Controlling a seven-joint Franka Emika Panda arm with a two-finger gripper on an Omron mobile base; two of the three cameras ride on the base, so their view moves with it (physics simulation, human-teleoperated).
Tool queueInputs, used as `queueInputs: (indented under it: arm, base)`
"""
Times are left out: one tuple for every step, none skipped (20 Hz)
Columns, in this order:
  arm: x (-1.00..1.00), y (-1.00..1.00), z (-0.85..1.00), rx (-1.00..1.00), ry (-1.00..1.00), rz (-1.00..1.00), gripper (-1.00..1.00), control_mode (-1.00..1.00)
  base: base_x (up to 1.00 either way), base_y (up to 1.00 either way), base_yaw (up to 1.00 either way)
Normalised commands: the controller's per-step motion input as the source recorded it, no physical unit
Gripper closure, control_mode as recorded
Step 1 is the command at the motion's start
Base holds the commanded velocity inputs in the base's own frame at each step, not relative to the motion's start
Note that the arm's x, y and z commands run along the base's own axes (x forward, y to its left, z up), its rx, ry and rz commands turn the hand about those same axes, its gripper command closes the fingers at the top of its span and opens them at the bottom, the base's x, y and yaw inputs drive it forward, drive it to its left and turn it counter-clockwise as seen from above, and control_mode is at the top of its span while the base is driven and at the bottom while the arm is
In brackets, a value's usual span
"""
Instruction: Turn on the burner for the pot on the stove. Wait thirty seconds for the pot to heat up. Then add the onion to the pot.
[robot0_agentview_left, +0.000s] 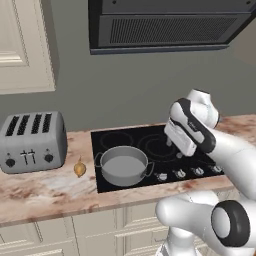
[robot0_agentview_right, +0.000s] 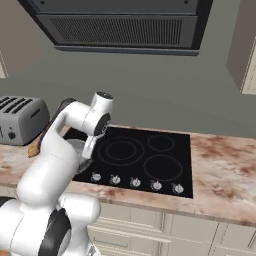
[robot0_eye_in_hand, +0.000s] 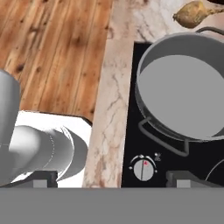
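Jaws wide apart on two-finger gripper (robot0_eye_in_hand: 111, 177), small silver knob (robot0_eye_in_hand: 143, 169) just between, small yellow-brown onion (robot0_eye_in_hand: 192, 13) beyond wide grey metal pot (robot0_eye_in_hand: 183, 94).

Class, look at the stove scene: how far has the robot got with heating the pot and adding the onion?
Possibly done: turning the knob nearest the pot; whether that burner is on cannot be told. In hand: nothing; the pincer is open above that knob, by the stove's front edge. Left: the wait, if not over, and adding the onion, which lies on the counter beside the empty pot.
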Motion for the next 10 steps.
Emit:
queueInputs:
  arm:
    - [0.07, -0.04, 0.51, 0.00, 0.17, 0.00, -1.00, -1.00]
    - [0.03, -0.08, 0.42, 0.00, 0.16, 0.00, -1.00, -1.00]
    - [0.00, -0.16, 0.43, 0.00, 0.14, 0.00, -1.00, -1.00]
    - [0.00, -0.29, 0.35, 0.02, 0.10, 0.00, -1.00, -1.00]
    - [0.00, -0.19, 0.23, 0.01, 0.08, 0.00, -1.00, -1.00]
    - [0.00, 0.00, 0.08, 0.00, 0.13, 0.00, -1.00, -1.00]
    - [0.00, 0.00, 0.00, 0.00, 0.13, 0.00, -1.00, -1.00]
    - [0.00, 0.11, 0.00, 0.00, 0.10, 0.00, -1.00, -1.00]
    - [0.00, 0.35, 0.00, 0.00, 0.09, -0.03, -1.00, -1.00]
    - [0.00, 0.53, 0.00, 0.00, 0.09, -0.07, -1.00, -1.00]
  base:
    - [0.00, 0.00, 0.00]
    - [0.00, 0.00, 0.00]
    - [0.00, 0.00, 0.00]
    - [0.00, 0.00, 0.00]
    - [0.00, 0.00, 0.00]
    - [0.00, 0.00, 0.00]
    - [0.00, 0.00, 0.00]
    - [0.00, 0.00, 0.00]
    - [0.00, 0.00, 0.00]
    - [0.00, 0.00, 0.00]
